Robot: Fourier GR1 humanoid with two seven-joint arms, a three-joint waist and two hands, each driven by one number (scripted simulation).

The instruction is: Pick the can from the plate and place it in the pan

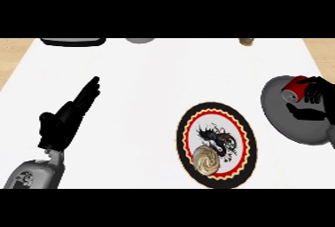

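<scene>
White counter (150, 71) carries a patterned plate (189, 115), bare of the can. Right hand (317, 95) grips the red can (294, 90) over the grey pan (278, 108), apparently for release. Left hand (65, 119) rests idle, fingers straight.

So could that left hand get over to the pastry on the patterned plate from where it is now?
Probably yes. The left hand is open and holds nothing, and only bare counter lies between it and the plate. The pastry sits uncovered at the plate's near edge. Whether the arm stretches that far, I cannot tell.
</scene>
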